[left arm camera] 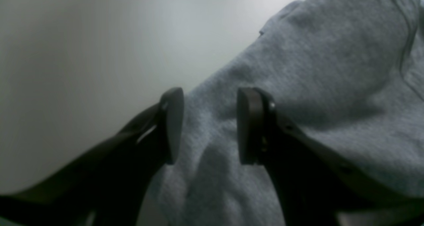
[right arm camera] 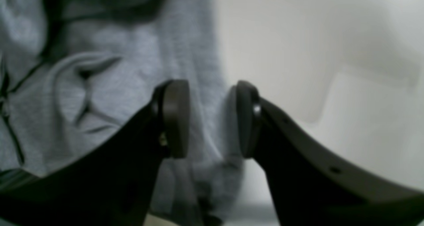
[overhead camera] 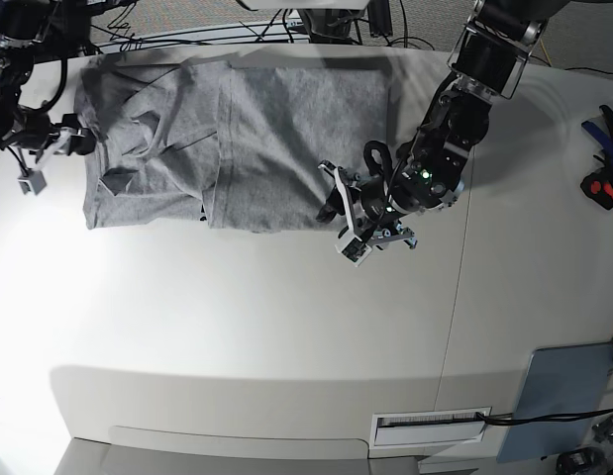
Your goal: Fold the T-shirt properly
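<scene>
On the far half of the white table lies the T-shirt, heather grey, partly folded and wrinkled, with a soft knit surface. Its near edge is almost straight; much bare table is before it. At its one end the left gripper stands with jaws partly open over the cloth edge, holding nothing. At the opposite end the right gripper is partly open too, cloth below its dark pads.

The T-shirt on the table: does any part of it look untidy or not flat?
Yes. The T-shirt is smooth on the side near the left gripper, but the end by the right gripper is bunched into creases, with one flap turned over near its front edge. Both grippers are open at its edges.
</scene>
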Controlling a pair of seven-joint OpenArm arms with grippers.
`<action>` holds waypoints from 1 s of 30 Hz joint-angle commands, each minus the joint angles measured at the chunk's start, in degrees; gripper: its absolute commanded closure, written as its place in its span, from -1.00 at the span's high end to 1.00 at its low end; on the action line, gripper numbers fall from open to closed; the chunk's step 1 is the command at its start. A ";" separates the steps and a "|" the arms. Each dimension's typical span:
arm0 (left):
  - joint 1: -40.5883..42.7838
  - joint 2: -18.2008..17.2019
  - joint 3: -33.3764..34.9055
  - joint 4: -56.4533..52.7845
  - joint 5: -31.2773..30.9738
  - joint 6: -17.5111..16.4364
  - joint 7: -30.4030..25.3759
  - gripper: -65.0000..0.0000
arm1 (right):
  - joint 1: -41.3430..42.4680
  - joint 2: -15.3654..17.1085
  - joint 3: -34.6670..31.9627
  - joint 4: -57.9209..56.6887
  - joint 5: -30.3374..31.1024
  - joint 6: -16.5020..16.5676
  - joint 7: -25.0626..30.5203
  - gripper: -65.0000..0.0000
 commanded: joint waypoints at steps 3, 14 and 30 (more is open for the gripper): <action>-1.09 0.00 -0.22 0.90 -0.37 -0.24 0.11 -0.22 | 0.09 1.25 -3.13 0.50 -0.24 -0.46 0.13 -0.29; -1.09 0.00 -0.22 0.90 -0.13 -0.22 0.20 -0.22 | 0.09 0.33 -5.18 0.52 3.85 -2.29 -0.15 -0.29; 1.14 0.00 -0.22 0.90 1.05 0.04 1.01 -0.22 | 0.09 -4.59 -5.16 0.52 2.67 -2.21 2.60 -1.00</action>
